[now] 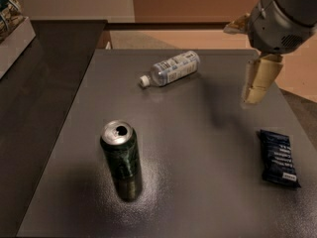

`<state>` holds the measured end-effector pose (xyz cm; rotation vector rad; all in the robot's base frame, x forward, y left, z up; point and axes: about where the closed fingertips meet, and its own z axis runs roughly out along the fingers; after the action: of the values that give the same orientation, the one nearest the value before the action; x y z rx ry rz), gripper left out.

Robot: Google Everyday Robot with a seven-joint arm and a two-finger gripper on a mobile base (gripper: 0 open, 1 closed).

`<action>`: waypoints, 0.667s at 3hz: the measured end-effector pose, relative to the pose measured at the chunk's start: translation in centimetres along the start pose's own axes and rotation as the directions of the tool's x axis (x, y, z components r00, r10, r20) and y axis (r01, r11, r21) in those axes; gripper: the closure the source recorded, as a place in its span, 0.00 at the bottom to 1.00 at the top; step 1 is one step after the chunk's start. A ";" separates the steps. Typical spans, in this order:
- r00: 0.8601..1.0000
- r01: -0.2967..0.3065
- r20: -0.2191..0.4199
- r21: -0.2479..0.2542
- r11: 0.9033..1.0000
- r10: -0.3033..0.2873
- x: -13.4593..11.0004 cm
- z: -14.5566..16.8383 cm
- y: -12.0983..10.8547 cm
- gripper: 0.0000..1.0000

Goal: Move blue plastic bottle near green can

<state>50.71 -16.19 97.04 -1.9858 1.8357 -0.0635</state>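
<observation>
Clear bluish plastic bottle point(171, 68), white cap, lies on side at 12 o'clock of dark table point(198, 133). Tall green metal can point(120, 157) upright at 7. Gripper point(258, 81) hovers at 2, well apart from bottle. Grasp mid-body across width; round body may roll. Claw released. Arm cut off by frame edge.

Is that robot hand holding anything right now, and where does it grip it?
Nothing. The gripper hangs above the table's right side, clear of the blue plastic bottle lying on its side and the upright green can.
</observation>
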 end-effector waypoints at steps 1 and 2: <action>0.996 0.088 0.028 -0.011 0.996 -0.088 -1.9 1.8 -2.5 0.00; 0.989 0.146 0.031 -0.036 0.989 -0.145 -3.2 3.8 -5.1 0.00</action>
<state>56.38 -11.90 96.14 -2.1339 1.6845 -0.0436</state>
